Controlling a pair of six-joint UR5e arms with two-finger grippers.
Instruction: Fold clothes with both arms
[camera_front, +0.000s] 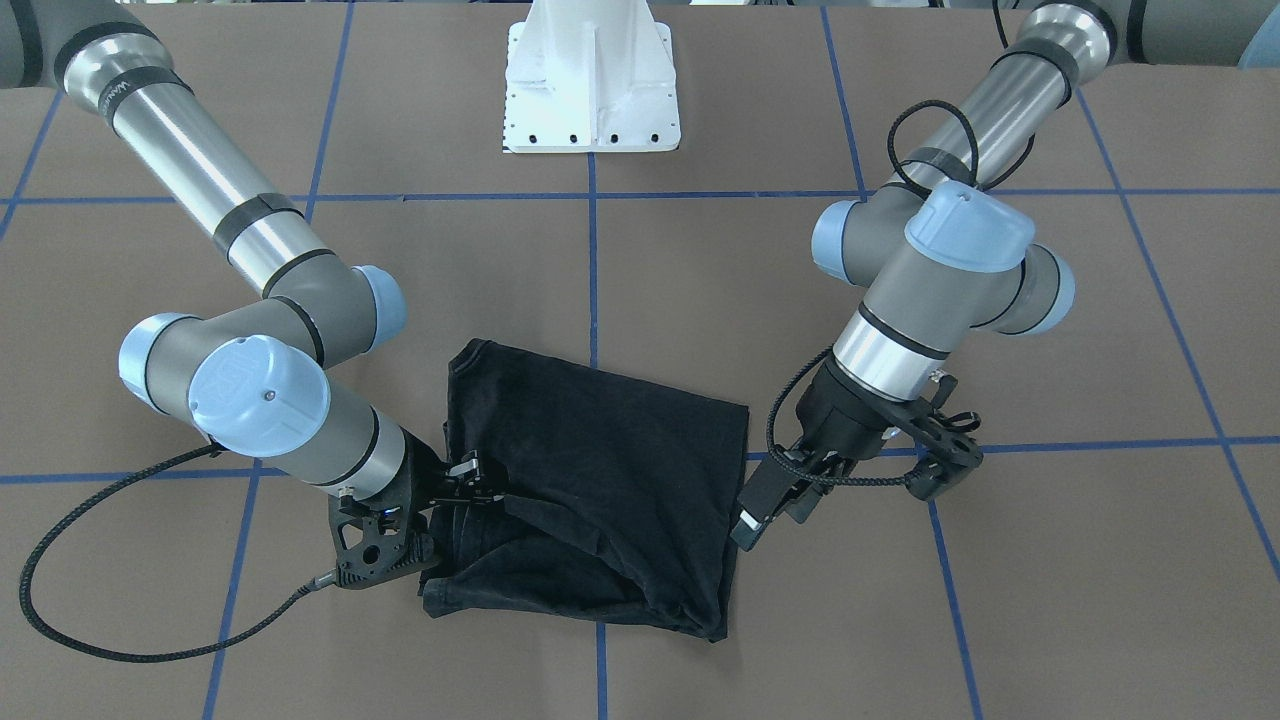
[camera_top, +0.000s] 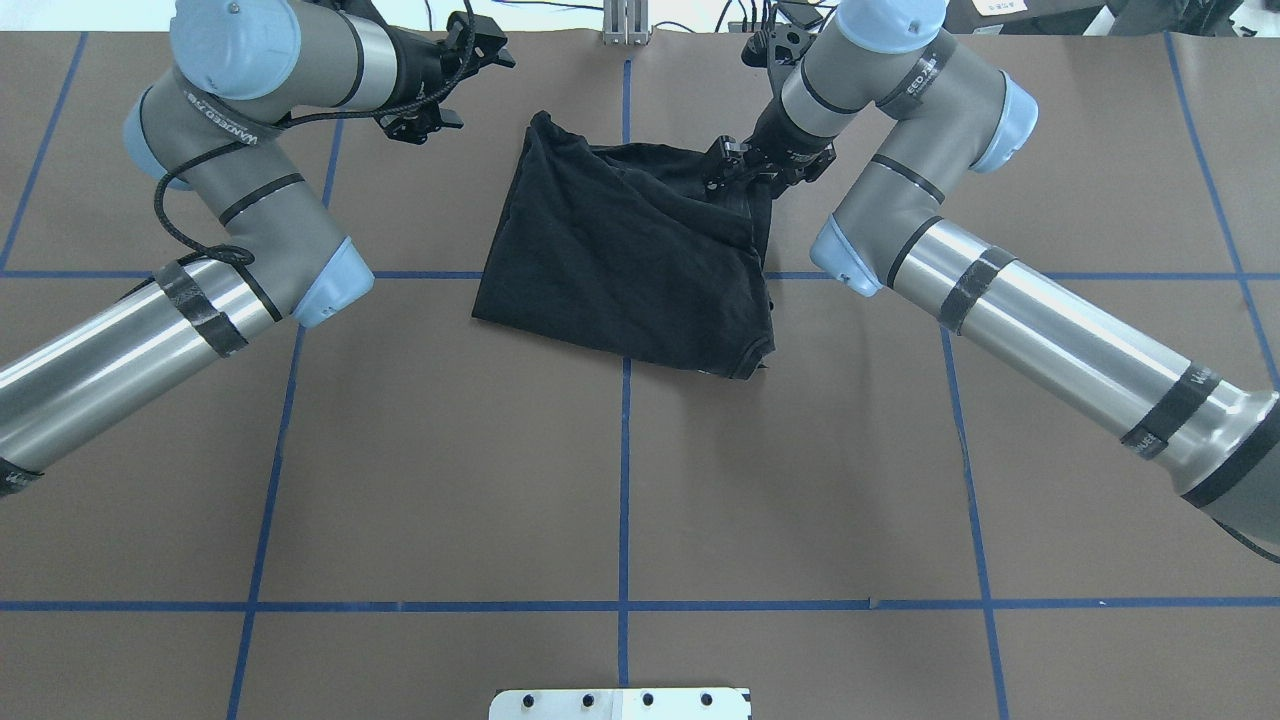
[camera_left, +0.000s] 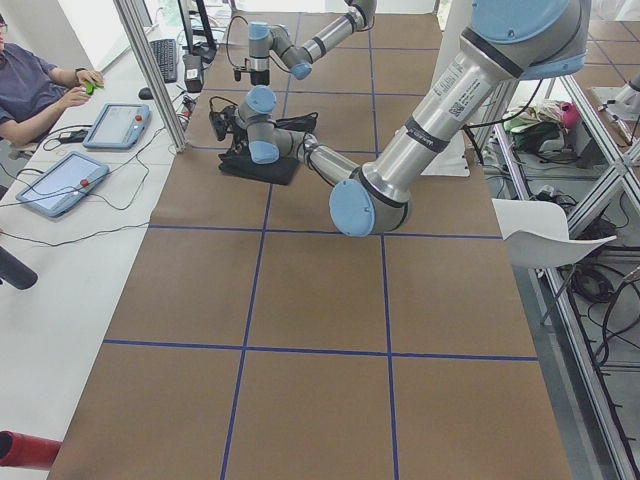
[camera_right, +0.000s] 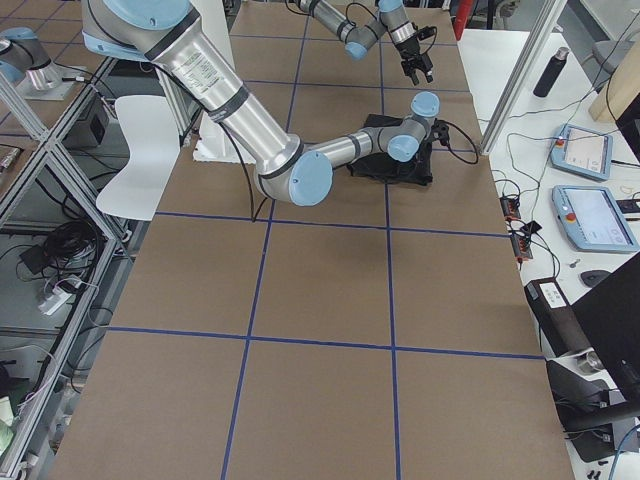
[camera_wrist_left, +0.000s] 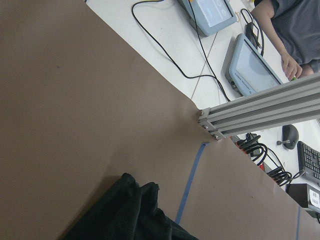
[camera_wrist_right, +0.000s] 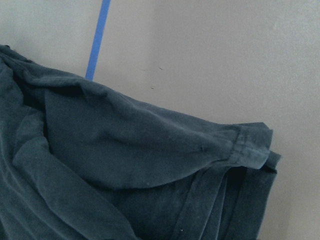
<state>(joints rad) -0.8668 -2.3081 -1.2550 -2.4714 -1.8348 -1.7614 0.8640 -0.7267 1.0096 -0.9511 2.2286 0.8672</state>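
Observation:
The black T-shirt (camera_front: 600, 470) lies folded over on the brown table, plain side up, with no logo showing; it also shows in the overhead view (camera_top: 620, 250). My right gripper (camera_front: 478, 480) is over the shirt's edge, and the cloth bunches below its fingers, but it is open. In the overhead view it (camera_top: 735, 172) is at the shirt's far right corner. The right wrist view shows a hemmed sleeve (camera_wrist_right: 245, 150). My left gripper (camera_front: 775, 510) is open and empty, just off the shirt's other side, and also shows in the overhead view (camera_top: 450, 90). The left wrist view shows only the shirt's edge (camera_wrist_left: 130, 215).
The white pedestal base (camera_front: 590, 80) stands at the robot's side of the table. Blue tape lines cross the brown table cover. An aluminium post (camera_wrist_left: 260, 107), tablets (camera_left: 60, 180) and a seated person (camera_left: 30, 85) are beyond the table's far edge.

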